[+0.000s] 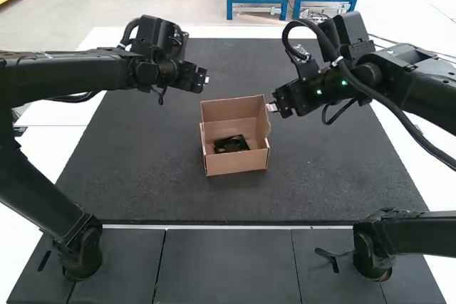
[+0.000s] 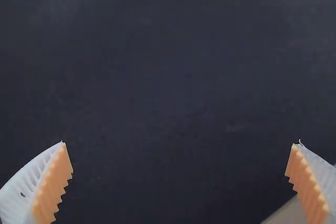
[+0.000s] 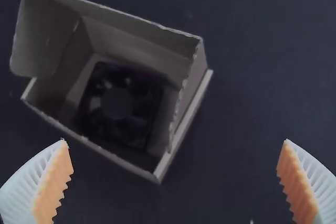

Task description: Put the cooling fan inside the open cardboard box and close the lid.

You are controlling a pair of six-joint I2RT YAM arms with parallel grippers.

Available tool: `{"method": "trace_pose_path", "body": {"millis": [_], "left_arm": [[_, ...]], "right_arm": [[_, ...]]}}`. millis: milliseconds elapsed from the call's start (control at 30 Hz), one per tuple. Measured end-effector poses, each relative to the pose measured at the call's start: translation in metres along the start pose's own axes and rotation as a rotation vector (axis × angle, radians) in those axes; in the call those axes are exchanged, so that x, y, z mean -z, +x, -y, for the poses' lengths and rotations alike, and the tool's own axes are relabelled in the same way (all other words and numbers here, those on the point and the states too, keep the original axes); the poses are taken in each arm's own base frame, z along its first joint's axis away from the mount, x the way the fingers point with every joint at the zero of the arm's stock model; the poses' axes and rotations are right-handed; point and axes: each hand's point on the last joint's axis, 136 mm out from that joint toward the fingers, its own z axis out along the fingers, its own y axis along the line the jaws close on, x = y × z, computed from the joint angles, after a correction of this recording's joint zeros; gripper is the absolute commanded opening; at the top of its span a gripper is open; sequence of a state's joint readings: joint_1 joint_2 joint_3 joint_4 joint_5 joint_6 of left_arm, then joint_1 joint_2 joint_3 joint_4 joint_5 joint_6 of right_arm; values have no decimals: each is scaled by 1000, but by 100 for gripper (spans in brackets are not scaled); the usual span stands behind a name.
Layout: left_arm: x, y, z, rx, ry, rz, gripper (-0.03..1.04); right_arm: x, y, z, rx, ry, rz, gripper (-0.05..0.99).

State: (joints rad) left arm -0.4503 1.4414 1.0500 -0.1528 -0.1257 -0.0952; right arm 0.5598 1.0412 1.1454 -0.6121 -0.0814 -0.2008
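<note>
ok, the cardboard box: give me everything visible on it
The cardboard box is small, plain brown corrugated board with rough cut edges. It stands upright near the middle of the black mat, top open: the lid stands up from the rear wall, its side tabs angled forward. The black cooling fan lies flat on its floor. The right tool, open, hangs close to the lid's right edge; contact cannot be told.

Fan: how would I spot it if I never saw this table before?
Look at the big black mat; near its middle stands a small brown cardboard box with its lid up. The fan lies flat on the box's floor, dark and square, the one thing inside the brown walls.
</note>
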Motion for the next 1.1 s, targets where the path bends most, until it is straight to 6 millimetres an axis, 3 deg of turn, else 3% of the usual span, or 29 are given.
{"method": "trace_pose_path", "body": {"millis": [500, 900, 1100], "left_arm": [[-5, 15, 42, -58, 110, -72, 96], [0, 38, 67, -105, 172, -156, 96], [1, 43, 70, -111, 181, -174, 96]], "right_arm": [[5, -8, 0, -28, -24, 22, 89], [6, -11, -4, -35, -52, 31, 89], [6, -11, -5, -37, -58, 33, 89]]}}
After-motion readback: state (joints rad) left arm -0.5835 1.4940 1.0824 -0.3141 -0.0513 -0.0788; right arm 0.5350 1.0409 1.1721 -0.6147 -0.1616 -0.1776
